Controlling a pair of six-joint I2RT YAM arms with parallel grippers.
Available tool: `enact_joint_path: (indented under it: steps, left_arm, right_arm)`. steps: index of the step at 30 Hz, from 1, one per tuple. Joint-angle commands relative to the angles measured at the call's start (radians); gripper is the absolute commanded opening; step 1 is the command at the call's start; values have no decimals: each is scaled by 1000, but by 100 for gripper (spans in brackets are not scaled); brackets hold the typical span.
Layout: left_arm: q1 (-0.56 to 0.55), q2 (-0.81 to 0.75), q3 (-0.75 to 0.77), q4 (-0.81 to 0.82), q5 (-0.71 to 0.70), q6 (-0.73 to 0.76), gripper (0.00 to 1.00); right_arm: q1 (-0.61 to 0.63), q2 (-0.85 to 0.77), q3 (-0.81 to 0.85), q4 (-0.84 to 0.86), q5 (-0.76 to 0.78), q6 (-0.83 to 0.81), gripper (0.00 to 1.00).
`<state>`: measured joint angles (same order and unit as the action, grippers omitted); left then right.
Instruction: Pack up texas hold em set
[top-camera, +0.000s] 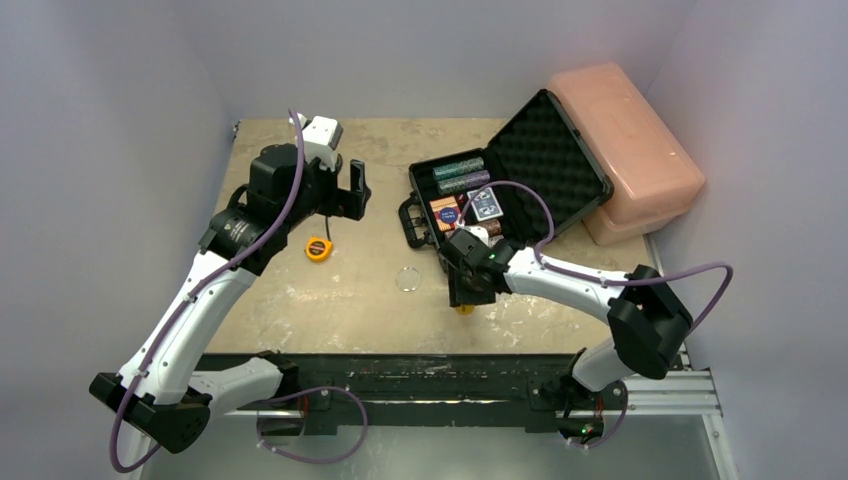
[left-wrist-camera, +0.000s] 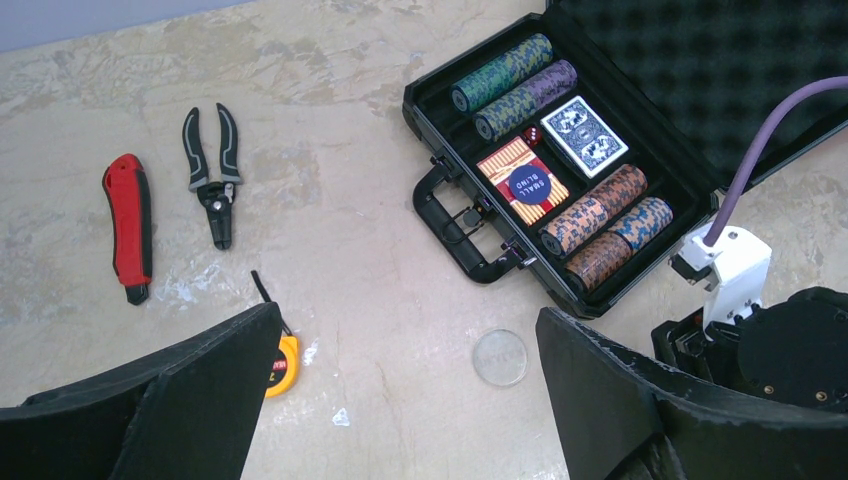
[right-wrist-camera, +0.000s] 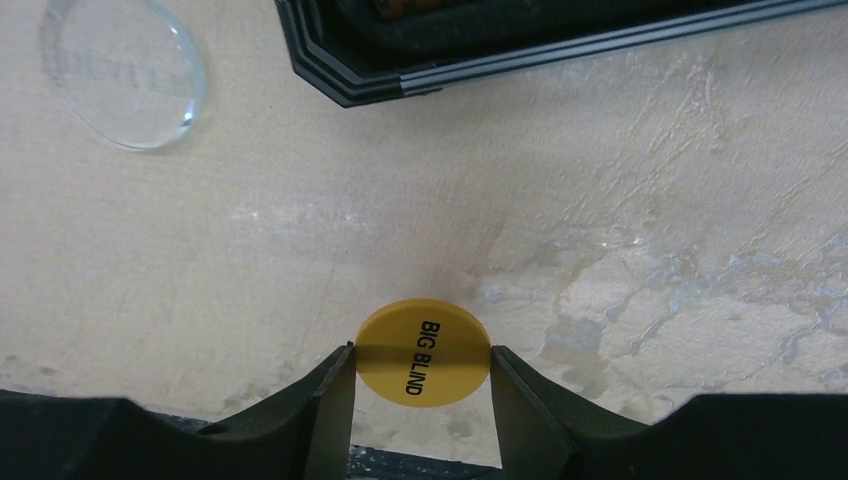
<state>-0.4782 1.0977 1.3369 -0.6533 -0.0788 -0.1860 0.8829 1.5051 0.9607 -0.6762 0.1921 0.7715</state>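
Nearest the arm bases: the right hand (right-wrist-camera: 420, 362), its fingers part closed and pinching a yellow round plastic button lettered "BIG BLIND" (right-wrist-camera: 423, 352) by opposite edges. The disc lies face up between the tips, low over the mottled beige worktop (left-wrist-camera: 350, 250); whether it has left the surface cannot be told. An edge grip likely suits so thin a piece and would let it be laid flat in the case. Just beyond, loose on the worktop: one clear round button (left-wrist-camera: 499, 357), not yet packed. To the left: yellow tape measure (left-wrist-camera: 285, 365), black-handled pliers (left-wrist-camera: 213, 175) and a red folding knife (left-wrist-camera: 128, 225), none of them part of the set. Above these hangs the left hand (left-wrist-camera: 408, 330), fingers spread wide and holding nothing, apparently kept clear of the right arm's work. Further back: the black hard briefcase (left-wrist-camera: 432, 118), open with its handle facing left. It contains a green chip stack (left-wrist-camera: 500, 72), a purple chip stack (left-wrist-camera: 525, 98), two orange-and-blue chip stacks (left-wrist-camera: 600, 208), a blue card deck (left-wrist-camera: 583, 135), a red die (left-wrist-camera: 532, 135), and a red card deck (left-wrist-camera: 505, 165) with a dark "SMALL BLIND" button (left-wrist-camera: 531, 186) on top. Its egg-crate foam lid (left-wrist-camera: 700, 70) tilts back, seemingly propped against the pink plastic box (top-camera: 630, 150) behind, which keeps the tray reachable.
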Motion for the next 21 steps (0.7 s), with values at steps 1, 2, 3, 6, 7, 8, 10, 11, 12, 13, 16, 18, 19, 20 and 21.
enact_joint_path:
  steps: [1, 2, 3, 6, 7, 8, 10, 11, 12, 13, 16, 18, 19, 20, 21]
  left_arm:
    - [3, -6, 30, 21, -9, 21, 100]
    - [3, -6, 30, 21, -9, 21, 100]
    - [3, -5, 30, 20, -9, 21, 100]
    - [3, -5, 30, 21, -10, 21, 100]
    - [3, -5, 30, 20, -12, 23, 100]
    - [3, -5, 30, 22, -12, 23, 100]
    - [3, -5, 30, 21, -12, 23, 100]
    - [3, -4, 30, 21, -13, 23, 100]
    - [3, -4, 30, 20, -15, 23, 100]
    - [3, -4, 30, 21, -16, 23, 100]
    - [3, -7, 30, 21, -15, 23, 100]
    - [3, -8, 30, 21, -15, 23, 100]
    - [3, -8, 30, 20, -15, 23, 100]
    - [3, -8, 30, 20, -15, 23, 100]
    - [3, -9, 30, 21, -15, 23, 100]
  right_arm:
    - [4, 4, 79, -19, 21, -19, 46]
    - [4, 6, 93, -19, 23, -27, 46]
    - [4, 11, 115, -22, 31, -34, 46]
    - [1, 24, 171, -39, 60, -54, 46]
    - [0, 30, 190, -43, 71, -62, 46]
    - [-3, 37, 210, -47, 80, -69, 46]
    - [-18, 50, 244, -52, 90, -85, 46]
    - [-28, 55, 262, -54, 91, -97, 46]
    - [-39, 61, 277, -54, 92, -105, 47]
    - [-52, 65, 292, -53, 93, -114, 46]
    - [-99, 81, 341, -52, 93, -145, 46]
    - [-137, 93, 376, -53, 88, -168, 46]
    - [-156, 101, 392, -54, 87, -179, 46]
    - [-175, 108, 412, -54, 88, -191, 46]
    - [-192, 116, 432, -55, 91, -202, 46]
